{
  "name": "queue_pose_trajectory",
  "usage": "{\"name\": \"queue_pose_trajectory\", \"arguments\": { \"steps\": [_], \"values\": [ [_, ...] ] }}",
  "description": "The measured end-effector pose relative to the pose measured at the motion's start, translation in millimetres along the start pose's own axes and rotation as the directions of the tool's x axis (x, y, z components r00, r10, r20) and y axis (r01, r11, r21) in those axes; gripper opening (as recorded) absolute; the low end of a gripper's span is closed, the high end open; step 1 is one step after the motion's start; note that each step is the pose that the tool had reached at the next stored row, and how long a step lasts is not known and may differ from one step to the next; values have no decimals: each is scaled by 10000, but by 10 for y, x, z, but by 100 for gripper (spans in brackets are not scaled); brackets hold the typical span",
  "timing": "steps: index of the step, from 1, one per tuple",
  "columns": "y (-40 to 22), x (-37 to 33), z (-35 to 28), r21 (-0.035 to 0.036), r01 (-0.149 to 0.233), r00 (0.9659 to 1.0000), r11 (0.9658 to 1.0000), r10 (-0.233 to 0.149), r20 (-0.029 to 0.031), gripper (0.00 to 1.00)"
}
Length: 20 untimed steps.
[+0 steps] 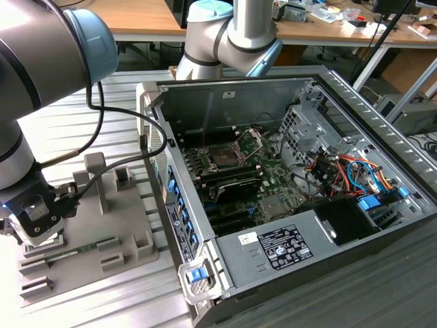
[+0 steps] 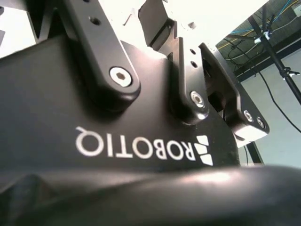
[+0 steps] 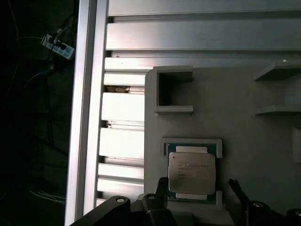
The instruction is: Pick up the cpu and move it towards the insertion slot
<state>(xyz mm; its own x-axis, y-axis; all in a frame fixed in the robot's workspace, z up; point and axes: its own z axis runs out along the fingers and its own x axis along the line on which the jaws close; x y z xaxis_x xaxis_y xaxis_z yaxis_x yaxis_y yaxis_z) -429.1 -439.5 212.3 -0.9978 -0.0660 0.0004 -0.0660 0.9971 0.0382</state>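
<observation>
1. The gripper [image 1: 35, 220] hangs low over a grey holder plate [image 1: 133, 222] at the exterior view's left, which rests on a ribbed aluminium table [image 1: 65, 130]
2. In the first wrist view the cpu [image 3: 192, 172] lies flat, its silvery top up, in a shallow framed recess of that plate, close to the plate's edge
3. The two black fingers [image 3: 162, 186] stand spread, one on either side of the cpu, with a gap wider than the chip; they have hold of nothing, and I cannot tell whether either one touches the chip's edge
4. The insertion slot [image 1: 224, 156] sits on the green board [image 1: 272, 205] inside the open computer case [image 1: 205, 109], well apart from the gripper and toward the exterior view's right
5. Its metal bracket [image 1: 250, 139] is tilted up, so the dark square socket lies uncovered
6. The second wrist view shows the tool's black link arms [image 2: 101, 52] close up
7. A black cable [image 1: 101, 119] loops beside the arm above the holder plate
</observation>
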Motion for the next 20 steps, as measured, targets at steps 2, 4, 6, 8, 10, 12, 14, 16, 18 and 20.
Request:
{"name": "queue_pose_trajectory", "arguments": {
  "steps": [2, 4, 6, 8, 10, 12, 14, 16, 18, 20],
  "values": [
    [0, 2, 2, 0, 1, 10000, 10000, -1, -1, 60],
    [0, 4, 8, 1, 1, 10000, 10000, -1, -2, 60],
    [-1, 3, 15, 1, 0, 10000, 10000, 0, -1, 60],
    [-1, 4, 22, 1, 0, 10000, 10000, 0, -1, 60],
    [-1, 3, 27, 1, 0, 10000, 10000, 0, -1, 60],
    [-1, 3, 34, 0, 1, 10000, 10000, -1, -1, 60],
    [-1, 3, 38, 1, 0, 10000, 10000, 0, -1, 60],
    [-1, 3, 44, 0, 0, 10000, 10000, 0, -1, 60],
    [-2, 3, 50, 0, 0, 10000, 10000, 0, 0, 60],
    [-2, 3, 54, 1, 0, 10000, 10000, 0, -1, 60]
  ]
}}
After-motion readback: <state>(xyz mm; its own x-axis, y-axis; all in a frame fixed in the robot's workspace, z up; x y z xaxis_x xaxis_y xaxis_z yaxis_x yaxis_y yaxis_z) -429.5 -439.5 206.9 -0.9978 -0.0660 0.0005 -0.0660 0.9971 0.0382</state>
